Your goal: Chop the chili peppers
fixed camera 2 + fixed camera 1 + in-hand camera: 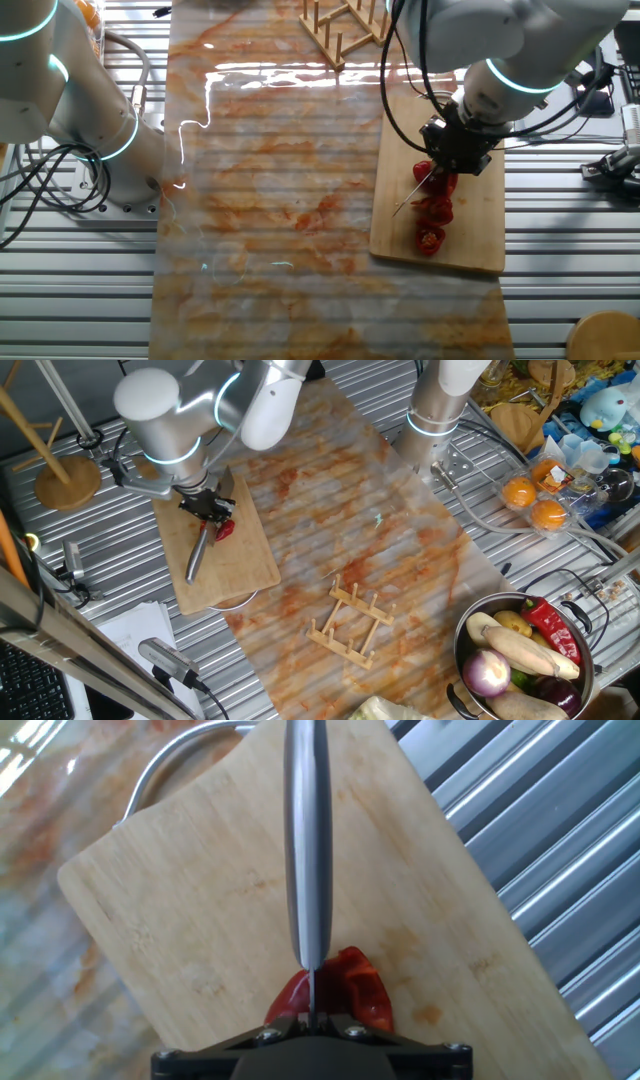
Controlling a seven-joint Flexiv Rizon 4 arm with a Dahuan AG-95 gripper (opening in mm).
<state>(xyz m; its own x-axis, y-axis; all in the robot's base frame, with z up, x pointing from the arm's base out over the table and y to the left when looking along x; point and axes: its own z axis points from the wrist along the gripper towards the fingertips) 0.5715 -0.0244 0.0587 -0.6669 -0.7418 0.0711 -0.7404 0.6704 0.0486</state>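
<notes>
The chili peppers (431, 238) lie as a few glossy red chunks in a row on the wooden cutting board (482, 225). My gripper (456, 152) hangs over the far end of that row, shut on a steel knife (196, 558). In the hand view the knife (308, 850) runs straight away from my gripper (312, 1020), and its thin blade stands edge-on over a red chunk (350, 988) on the board (200, 920). From the one fixed view a red chili piece (225, 528) shows beside my gripper (208, 512) on the board (245, 560).
A wooden rack (350, 622) stands on the stained mat (380, 530). A pot (462, 632) of mixed vegetables sits at the front right, oranges (547, 514) behind it. A second arm's base (440, 410) and a wooden stand (65, 482) flank the mat.
</notes>
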